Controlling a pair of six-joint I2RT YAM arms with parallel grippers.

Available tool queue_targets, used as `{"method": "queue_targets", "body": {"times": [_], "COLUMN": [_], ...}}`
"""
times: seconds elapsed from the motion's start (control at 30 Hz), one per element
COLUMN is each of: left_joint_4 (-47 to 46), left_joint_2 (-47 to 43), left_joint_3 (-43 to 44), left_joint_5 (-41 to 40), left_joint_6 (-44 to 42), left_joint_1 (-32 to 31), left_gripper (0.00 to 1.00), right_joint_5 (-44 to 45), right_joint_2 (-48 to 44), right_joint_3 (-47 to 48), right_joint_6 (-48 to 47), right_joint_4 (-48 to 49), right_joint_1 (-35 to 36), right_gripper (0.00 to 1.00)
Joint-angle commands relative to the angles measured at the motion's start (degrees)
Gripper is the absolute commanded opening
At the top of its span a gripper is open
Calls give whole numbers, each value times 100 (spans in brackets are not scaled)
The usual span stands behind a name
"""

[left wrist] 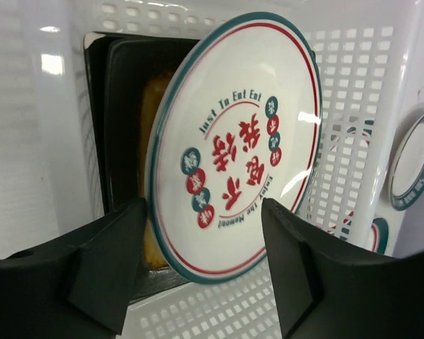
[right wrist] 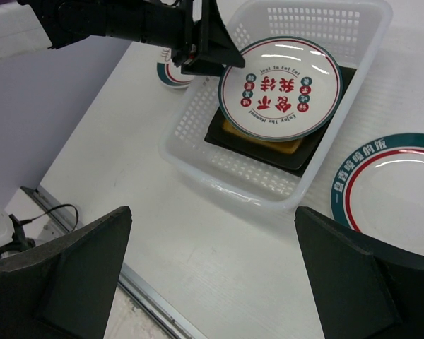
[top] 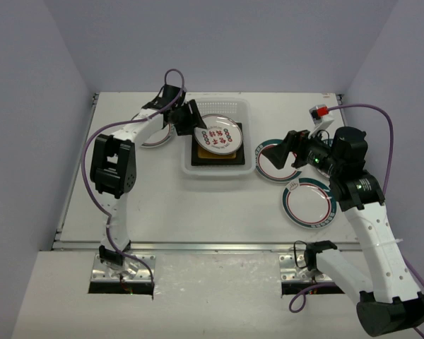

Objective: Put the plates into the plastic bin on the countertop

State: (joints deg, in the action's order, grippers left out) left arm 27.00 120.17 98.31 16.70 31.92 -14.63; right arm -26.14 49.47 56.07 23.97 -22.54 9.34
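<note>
The plastic bin (top: 218, 169) stands on the countertop (top: 198, 208). In it lies a square dark plate with an amber centre (top: 215, 157), and the round red-patterned plate (top: 220, 134) rests tilted on top. My left gripper (top: 195, 120) is open at that plate's left edge, its fingers either side of the rim (left wrist: 205, 212). The right wrist view shows the same bin (right wrist: 219, 176), red-patterned plate (right wrist: 280, 88) and left gripper (right wrist: 212, 49). My right gripper (top: 291, 147) is open and empty above the table (right wrist: 213, 212). The teal-centred square plate is out of view.
Three round white plates (top: 272, 161) (top: 309, 203) lie on the countertop right of the bin, under my right arm. Another round plate (top: 155, 138) lies left of the bin, partly behind my left arm. A small red and white part of my right arm shows at the back right.
</note>
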Motion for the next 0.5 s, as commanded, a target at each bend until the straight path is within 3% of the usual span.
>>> {"method": "queue_targets", "body": {"times": [0.0,0.17,0.2,0.23,0.33,0.47], "left_joint_4": [239,300,334,397,537,132], "left_joint_2": [-227,-607,-732,-823,-1188,-1925], "left_joint_3": [212,367,412,464,547,-145], "left_joint_5": [-355,-515,-685,-897,-1898,-2922], "left_joint_6": [-202,-311,-327,-325,-189,416], "left_joint_1": [-17,-81,-92,-93,-84,105], "left_gripper": [67,76,85,100,100,100], "right_joint_5": [-91,-187,-197,-194,-226,-256], "right_joint_2": [5,32,38,45,45,62], "right_joint_3": [137,123,123,121,105,75], "right_joint_6": [-35,7,5,12,29,38], "right_joint_4": [243,294,294,294,312,347], "right_joint_1": [-20,-16,-14,-20,-20,-20], "right_gripper": [99,99,99,99,99,99]}}
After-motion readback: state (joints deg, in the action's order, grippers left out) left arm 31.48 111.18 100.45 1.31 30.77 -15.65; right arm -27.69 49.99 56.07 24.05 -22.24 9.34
